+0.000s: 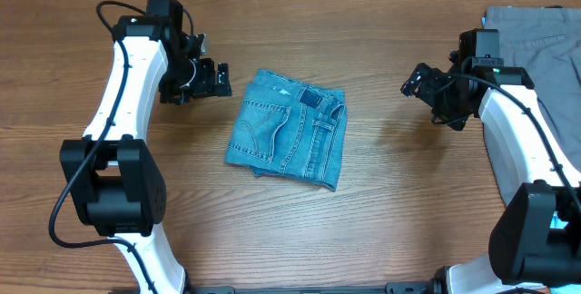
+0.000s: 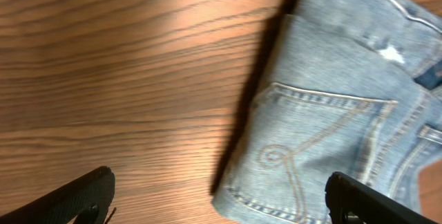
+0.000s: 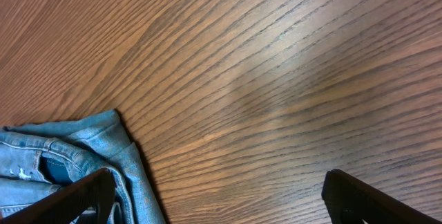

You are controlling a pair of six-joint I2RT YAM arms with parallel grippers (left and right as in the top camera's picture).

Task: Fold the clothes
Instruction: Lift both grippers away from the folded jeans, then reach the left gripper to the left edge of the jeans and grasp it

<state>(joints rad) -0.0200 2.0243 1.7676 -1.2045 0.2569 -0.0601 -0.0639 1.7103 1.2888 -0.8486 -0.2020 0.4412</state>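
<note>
The jeans [image 1: 289, 129] are lying folded in a compact bundle on the counter [image 1: 381, 212]. The left fingers [image 2: 76, 198] and right fingers [image 3: 376, 200] are being held spread and empty, flanking the jeans and clear of them. Judgement: the fold is nearing completion. Loose edges are best pressed flat, not dragged.

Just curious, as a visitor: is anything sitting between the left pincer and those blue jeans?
Nothing visible does. Only a strip of wooden tabletop shows between the left pincer and the folded jeans.

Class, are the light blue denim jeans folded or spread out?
Folded: the light blue denim jeans lie as a compact layered bundle.
</note>
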